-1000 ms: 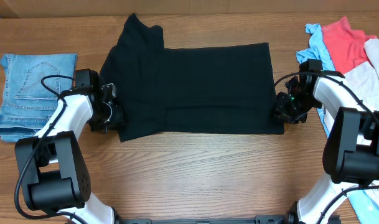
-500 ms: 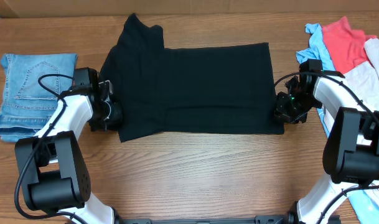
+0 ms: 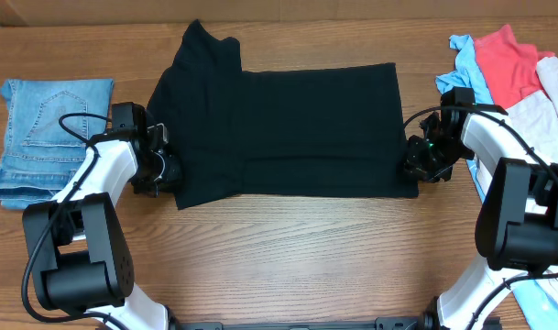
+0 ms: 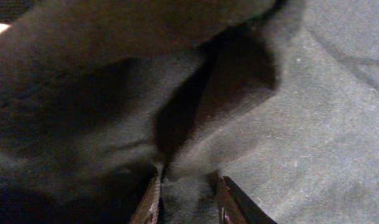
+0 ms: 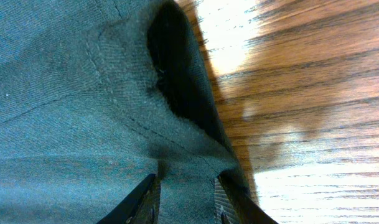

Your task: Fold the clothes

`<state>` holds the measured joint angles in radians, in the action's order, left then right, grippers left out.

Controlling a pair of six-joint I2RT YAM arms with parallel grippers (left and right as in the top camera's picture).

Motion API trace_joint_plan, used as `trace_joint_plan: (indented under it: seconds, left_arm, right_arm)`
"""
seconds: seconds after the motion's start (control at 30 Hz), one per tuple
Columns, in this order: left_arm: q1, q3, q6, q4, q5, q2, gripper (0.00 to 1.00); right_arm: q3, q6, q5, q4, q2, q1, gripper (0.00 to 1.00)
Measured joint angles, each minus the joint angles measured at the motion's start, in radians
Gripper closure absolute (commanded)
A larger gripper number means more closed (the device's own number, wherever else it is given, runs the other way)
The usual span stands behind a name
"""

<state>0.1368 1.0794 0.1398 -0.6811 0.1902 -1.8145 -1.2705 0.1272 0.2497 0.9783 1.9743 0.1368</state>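
A plain black T-shirt [image 3: 288, 128] lies spread flat across the middle of the wooden table [image 3: 288, 257], with a sleeve pointing to the back left. My left gripper [image 3: 171, 174] is at the shirt's front left corner. In the left wrist view its jaws [image 4: 188, 196] are part open around a bunched fold of the black fabric [image 4: 313, 124]. My right gripper [image 3: 414, 170] is at the shirt's front right corner. In the right wrist view its jaws [image 5: 186, 193] are part open at the hemmed edge of the fabric [image 5: 65, 93], with bare table [image 5: 301, 93] beside it.
Folded blue denim jeans [image 3: 45, 133] lie at the far left. A pile of garments [image 3: 517, 64] in red, light blue and white lies at the back right, close behind my right arm. A light blue cloth [image 3: 544, 302] shows at the front right corner.
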Motion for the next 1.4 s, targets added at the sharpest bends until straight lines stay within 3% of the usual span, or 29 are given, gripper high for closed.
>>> trace_joint_plan:
  seconds: [0.3,0.5,0.67,0.97,1.13,1.4]
  left_arm:
    - [-0.003,-0.002,0.011,-0.020,-0.004,0.000,0.67]
    - [-0.018,-0.036,0.015,0.016,0.000,0.000,0.91]
    - [-0.018,-0.038,0.018,0.019,0.011,0.000,0.96]
    - [-0.018,0.112,0.006,-0.105,0.021,0.000,0.96]
    - [-0.019,0.212,-0.005,-0.031,0.045,0.002,0.94]
    - [-0.019,0.212,-0.007,-0.063,0.050,0.002,0.93]
  right_arm:
    - [0.000,0.000,0.000,0.000,0.000,0.000,0.66]
    - [0.000,0.000,0.001,0.000,0.000,0.000,0.67]
    - [0.000,-0.001,0.000,0.001,0.000,0.000,0.66]
    - [0.000,0.000,0.001,-0.001,0.000,0.000,0.66]
    - [0.000,0.000,0.001,-0.001,0.000,0.000,0.66]
    - [0.000,0.000,0.001,-0.001,0.000,0.000,0.66]
